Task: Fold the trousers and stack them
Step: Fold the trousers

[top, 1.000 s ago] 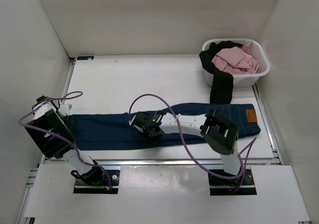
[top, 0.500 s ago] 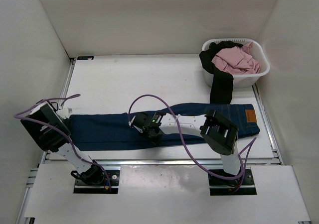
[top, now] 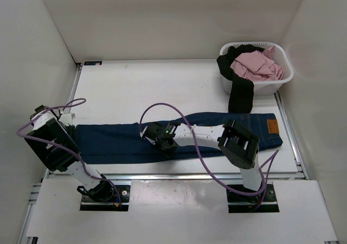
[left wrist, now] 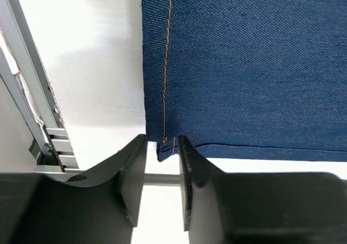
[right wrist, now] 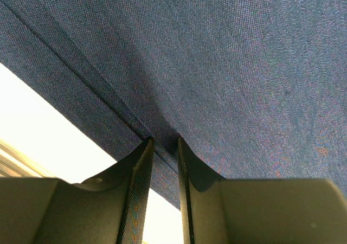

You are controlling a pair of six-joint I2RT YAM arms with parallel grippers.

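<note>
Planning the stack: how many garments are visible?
3: dark navy denim jeans flat on the table; black garment draped over the white plastic basket; pink garment inside. Others may be hidden.

The white table [top: 162, 87] carries 1 pair of trousers [top: 119, 142], lying flat in a long band: hem at the left gripper [top: 72, 126], mid-leg under the right gripper [top: 150, 136], waistband well right of it. Beyond and right of the right gripper stands a white basket [top: 269, 87]; a black garment [top: 241, 98] trails from it down to the trousers' edge.
</note>
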